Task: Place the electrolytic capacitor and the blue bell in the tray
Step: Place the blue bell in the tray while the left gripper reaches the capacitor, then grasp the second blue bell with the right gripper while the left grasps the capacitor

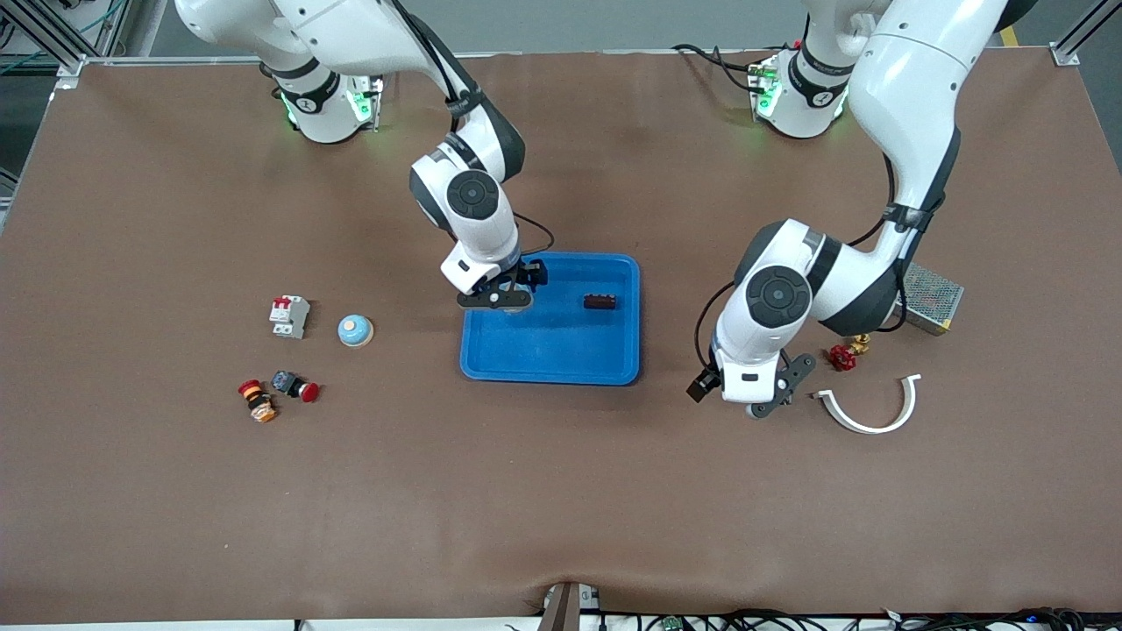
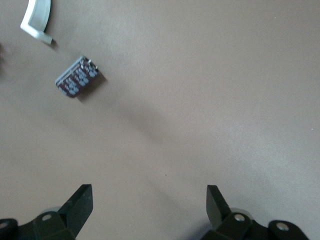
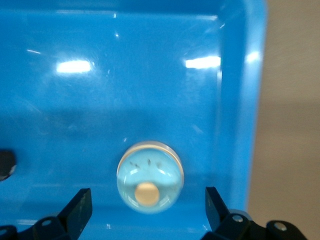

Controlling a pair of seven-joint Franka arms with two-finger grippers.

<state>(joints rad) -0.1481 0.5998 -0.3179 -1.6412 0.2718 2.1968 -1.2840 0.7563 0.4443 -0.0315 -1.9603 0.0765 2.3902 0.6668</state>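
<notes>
The bright-blue tray [image 1: 552, 364] lies mid-table. My right gripper [image 1: 507, 298] is open low over the tray's corner toward the right arm's end. A light-blue bell [image 3: 150, 177] with a tan knob sits on the tray floor [image 3: 125, 90] between my open fingers [image 3: 148, 195], free of them. A second blue bell [image 1: 355, 330] sits on the table outside the tray. A dark small cylinder [image 1: 600, 301] lies in the tray. My left gripper [image 1: 771, 394] is open and empty [image 2: 150, 192] over bare table. A dark purple capacitor [image 2: 77, 77] lies on the mat ahead of it, hidden in the front view.
A white curved clip [image 1: 868, 412], a red valve [image 1: 843, 356] and a metal box [image 1: 931, 298] lie toward the left arm's end. A white breaker [image 1: 289, 315] and two push buttons [image 1: 257, 400] [image 1: 294, 386] lie toward the right arm's end.
</notes>
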